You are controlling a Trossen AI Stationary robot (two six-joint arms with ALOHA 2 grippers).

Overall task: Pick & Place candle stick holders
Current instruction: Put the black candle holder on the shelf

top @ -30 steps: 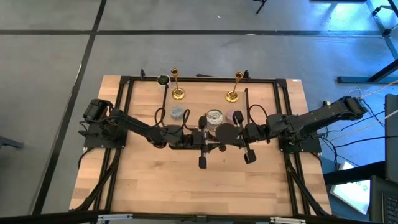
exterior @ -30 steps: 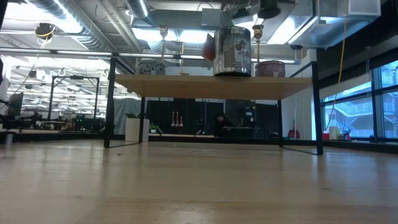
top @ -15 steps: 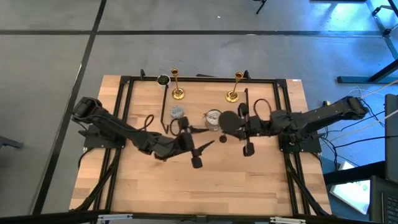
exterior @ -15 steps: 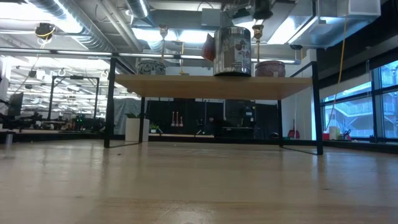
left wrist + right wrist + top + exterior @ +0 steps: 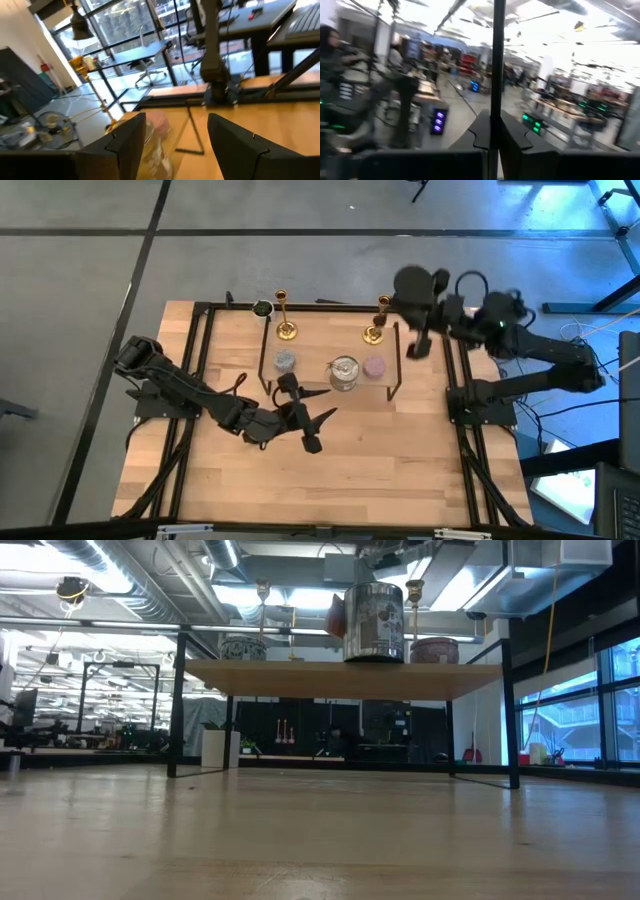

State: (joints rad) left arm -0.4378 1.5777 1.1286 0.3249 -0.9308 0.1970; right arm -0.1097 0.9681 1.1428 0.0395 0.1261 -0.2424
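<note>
Left gripper (image 5: pixel 312 430): I hold it spread, empty, mid-table for clearance
Right gripper (image 5: pixel 418 345): closed on a candle snuffer's thin dark rod, by the far edge's right slim shiny brass candlestick (image 5: pixel 377 320), unpicked

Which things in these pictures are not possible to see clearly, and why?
- Right gripper, high view: motion blur hides how its jaws stand.
- Right candlestick, high view: the blurred arm crosses its top.
- Pink candle, left wrist view: blurred, partly behind a finger.
- Low view: the shelf edge cuts off both candlestick bases.
</note>
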